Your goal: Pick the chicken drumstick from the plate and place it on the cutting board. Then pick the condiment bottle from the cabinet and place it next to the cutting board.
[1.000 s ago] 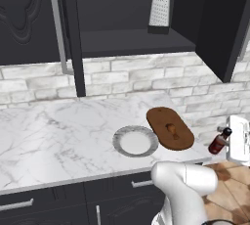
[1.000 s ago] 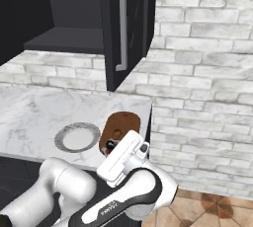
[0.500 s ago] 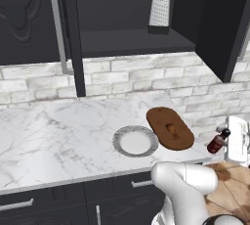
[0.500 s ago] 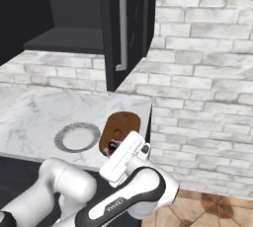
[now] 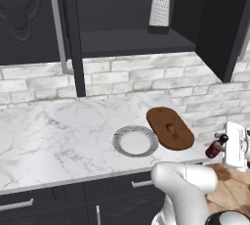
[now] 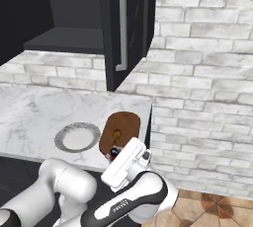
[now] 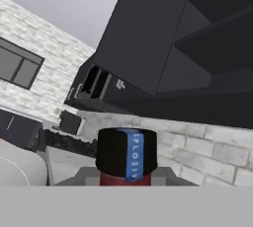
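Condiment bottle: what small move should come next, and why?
Probably carry it left and down toward the counter. The end effector holds the condiment bottle in the air near the cutting board's front end, while the chicken drumstick already lies on the cutting board.

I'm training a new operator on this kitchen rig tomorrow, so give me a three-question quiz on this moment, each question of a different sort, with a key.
1. True or false: the chicken drumstick lies on the plate.
2. Multiple choice: what does the gripper hold? A) a box grater B) the condiment bottle C) nothing
3. Fill in: the metal grater stands on the shelf of the open ___.

Key:
1. False. It lies on the cutting board; the plate holds nothing.
2. B. The bottle is held tilted, in the air by the board's front end.
3. cabinet.
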Robot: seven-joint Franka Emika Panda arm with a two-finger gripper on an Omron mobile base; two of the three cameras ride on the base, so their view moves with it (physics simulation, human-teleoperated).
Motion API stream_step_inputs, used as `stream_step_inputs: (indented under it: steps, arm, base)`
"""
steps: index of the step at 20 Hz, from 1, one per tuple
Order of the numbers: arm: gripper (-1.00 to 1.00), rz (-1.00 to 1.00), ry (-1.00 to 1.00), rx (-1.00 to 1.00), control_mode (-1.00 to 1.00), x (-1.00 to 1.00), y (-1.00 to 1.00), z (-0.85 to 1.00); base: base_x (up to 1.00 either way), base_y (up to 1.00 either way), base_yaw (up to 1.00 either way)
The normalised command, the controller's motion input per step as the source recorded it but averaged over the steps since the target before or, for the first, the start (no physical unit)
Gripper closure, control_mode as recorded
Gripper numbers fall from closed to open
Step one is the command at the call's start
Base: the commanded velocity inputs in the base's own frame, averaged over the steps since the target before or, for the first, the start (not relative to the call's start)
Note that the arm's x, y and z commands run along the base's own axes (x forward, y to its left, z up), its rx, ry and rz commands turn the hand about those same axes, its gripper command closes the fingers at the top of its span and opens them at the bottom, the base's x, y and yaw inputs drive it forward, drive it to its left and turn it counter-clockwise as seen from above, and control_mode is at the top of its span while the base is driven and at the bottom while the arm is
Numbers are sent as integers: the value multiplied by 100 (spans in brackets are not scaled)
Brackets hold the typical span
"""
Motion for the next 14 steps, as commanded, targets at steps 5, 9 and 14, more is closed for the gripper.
stream_step_inputs:
  steps: [5, 9, 14]
  arm:
    - [100, 0, 0, 6, -100, 17, 0, -14]
    - [100, 0, 0, 6, -100, 18, 0, -2]
    - [100, 0, 0, 1, -100, 8, -7, -4]
  base:
    - [0, 0, 0]
    - [0, 0, 0]
    - [0, 0, 0]
